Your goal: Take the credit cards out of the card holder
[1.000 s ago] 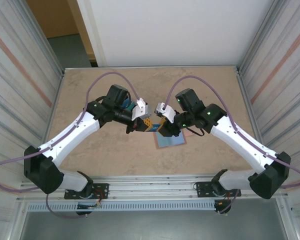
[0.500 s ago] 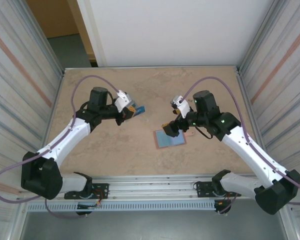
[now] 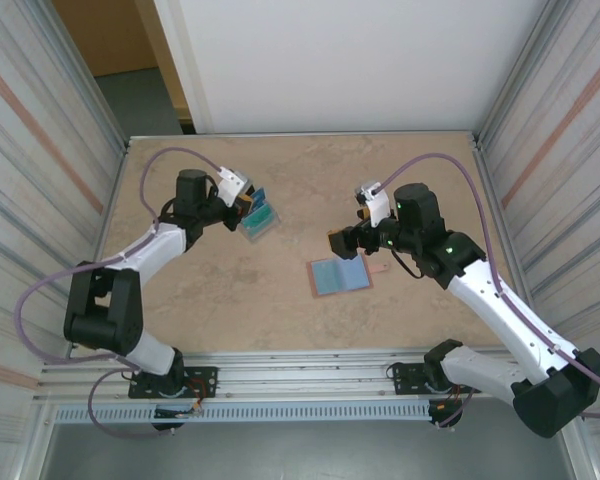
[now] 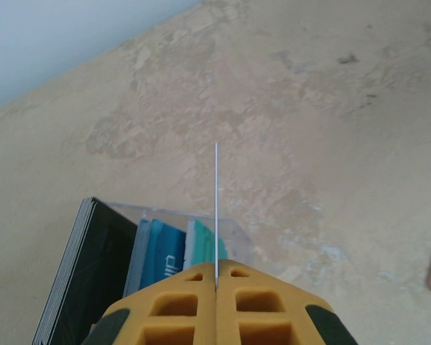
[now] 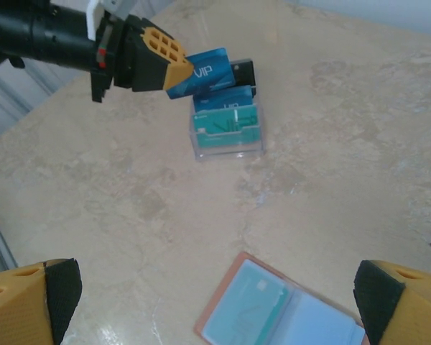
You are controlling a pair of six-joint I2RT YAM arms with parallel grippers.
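Swung outward since before, left fingers (image 5: 171, 66) clamped on a blue credit card (image 5: 210, 68) should lower it squarely into the clear stand (image 5: 227, 148); right fingers (image 5: 399, 298), spread apart, hang near the open card holder (image 5: 273, 310) on the counter (image 5: 129, 208).

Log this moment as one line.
left tool: shut on blue card over clear card stand | right tool: open, clear of card holder | card holder: open, teal card inside

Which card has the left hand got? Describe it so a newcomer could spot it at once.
On the left half of the table, a clear plastic stand holds upright cards. Over it the left hand pinches one card. It is blue with VIP printed on it, held in the air, unlike the others sitting in the stand.
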